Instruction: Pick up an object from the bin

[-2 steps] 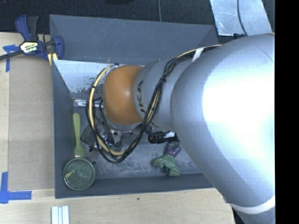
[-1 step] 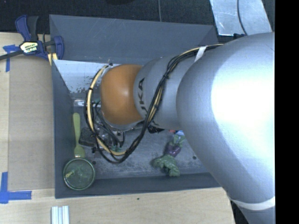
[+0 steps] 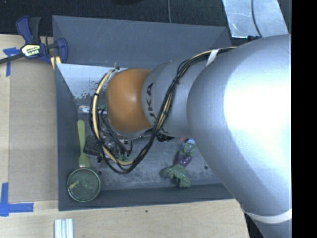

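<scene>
Hanging beside the green long-handled scoop (image 3: 84,182) is the tool (image 3: 99,148).

The arm (image 3: 237,108) bears partly cable-hidden "KUKA" lettering.

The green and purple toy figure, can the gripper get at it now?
Probably yes: the toy figure lies uncovered on the bin floor, apart from other things, with the gripper low in the bin nearby, beside the green long-handled tool.
</scene>
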{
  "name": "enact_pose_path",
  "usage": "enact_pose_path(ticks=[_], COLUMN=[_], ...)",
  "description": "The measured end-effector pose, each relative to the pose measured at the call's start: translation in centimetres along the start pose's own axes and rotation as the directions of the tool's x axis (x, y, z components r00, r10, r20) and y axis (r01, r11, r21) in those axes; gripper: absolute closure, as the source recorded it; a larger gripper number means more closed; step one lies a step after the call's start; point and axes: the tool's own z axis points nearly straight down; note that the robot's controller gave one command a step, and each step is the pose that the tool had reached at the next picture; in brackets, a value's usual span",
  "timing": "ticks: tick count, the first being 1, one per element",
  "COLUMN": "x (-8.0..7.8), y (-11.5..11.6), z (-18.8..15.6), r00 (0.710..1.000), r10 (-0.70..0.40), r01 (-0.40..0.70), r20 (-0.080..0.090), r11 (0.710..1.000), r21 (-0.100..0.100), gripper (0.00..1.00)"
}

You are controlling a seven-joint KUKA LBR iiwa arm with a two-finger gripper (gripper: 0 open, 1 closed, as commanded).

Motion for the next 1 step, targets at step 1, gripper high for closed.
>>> enact_pose_path(ticks=[1], x=[0.28], y=[-0.16], z=[-2.65], r00=[1.0], r10=[0.0], r01=[0.0], r20=[-0.011], r11=[1.0], r21=[0.005], gripper=[1.0])
